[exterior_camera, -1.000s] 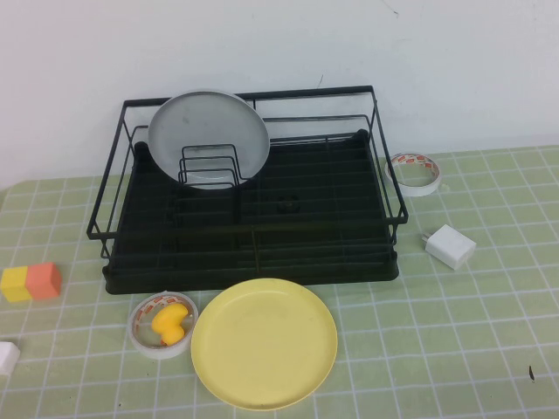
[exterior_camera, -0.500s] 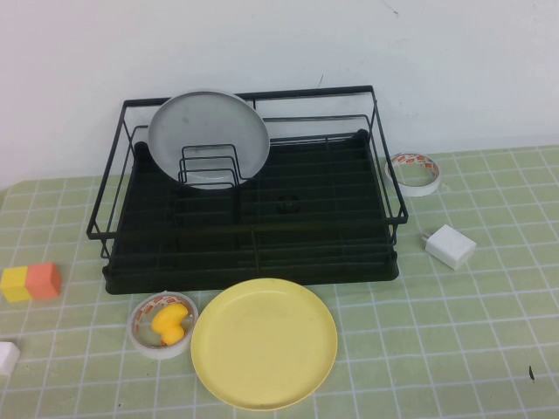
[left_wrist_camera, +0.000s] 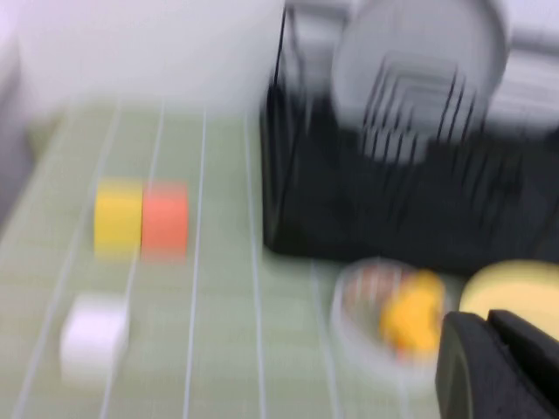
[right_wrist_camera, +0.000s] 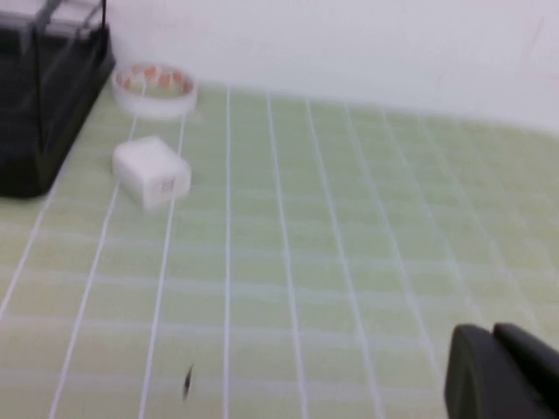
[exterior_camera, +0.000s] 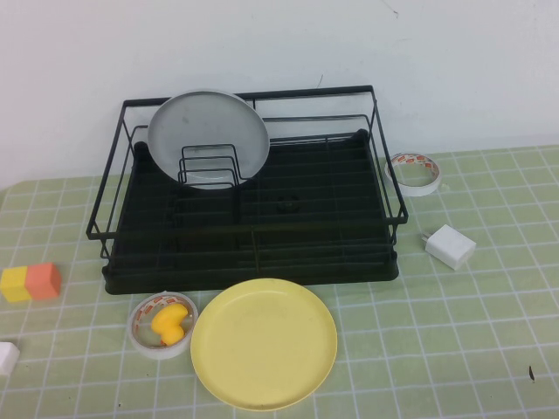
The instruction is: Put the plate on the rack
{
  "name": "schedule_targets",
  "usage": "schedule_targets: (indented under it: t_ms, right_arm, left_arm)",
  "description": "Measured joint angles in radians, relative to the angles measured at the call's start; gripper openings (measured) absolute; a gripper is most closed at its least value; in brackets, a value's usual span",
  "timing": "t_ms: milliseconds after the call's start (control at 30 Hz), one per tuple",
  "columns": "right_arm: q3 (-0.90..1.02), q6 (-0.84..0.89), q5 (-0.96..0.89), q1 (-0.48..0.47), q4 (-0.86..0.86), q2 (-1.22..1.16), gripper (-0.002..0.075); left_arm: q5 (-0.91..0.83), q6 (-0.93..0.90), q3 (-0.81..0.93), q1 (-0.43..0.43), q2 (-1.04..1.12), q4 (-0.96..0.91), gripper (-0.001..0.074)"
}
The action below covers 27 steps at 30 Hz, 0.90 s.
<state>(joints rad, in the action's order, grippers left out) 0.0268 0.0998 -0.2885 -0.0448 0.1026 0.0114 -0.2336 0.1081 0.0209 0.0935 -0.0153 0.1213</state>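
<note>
The pale-yellow plate (exterior_camera: pixel 264 343) lies flat on the green checked mat, just in front of the black wire rack (exterior_camera: pixel 253 278). A grey plate (exterior_camera: pixel 208 138) stands upright in the rack's loops at its back left. Neither arm shows in the high view. In the left wrist view my left gripper (left_wrist_camera: pixel 486 319) is shut and empty, held high, well short of the yellow plate and the rack (left_wrist_camera: pixel 297 209). In the right wrist view my right gripper (right_wrist_camera: pixel 493 332) is shut and empty over bare mat, far from the rack's corner (right_wrist_camera: pixel 44 105).
A tape roll with a yellow toy inside (exterior_camera: pixel 163 325) touches the plate's left side. Yellow and orange blocks (exterior_camera: pixel 31 282) and a white block (exterior_camera: pixel 7 357) lie at the left. Another tape roll (exterior_camera: pixel 414 172) and a white charger (exterior_camera: pixel 450 246) lie right of the rack.
</note>
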Motion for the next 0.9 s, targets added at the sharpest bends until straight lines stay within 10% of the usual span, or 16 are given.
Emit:
schedule_targets:
  t_ms: [467, 900]
  right_arm:
    - [0.001, -0.007, 0.687, 0.0, 0.024, 0.0, -0.0002]
    - [-0.018, -0.007, 0.588, 0.0, -0.031, 0.0, -0.0002]
  left_arm:
    - [0.713, 0.018, 0.0, 0.0, 0.0, 0.01, -0.0003]
    - [0.839, 0.236, -0.023, 0.0, 0.0, -0.107, -0.0003]
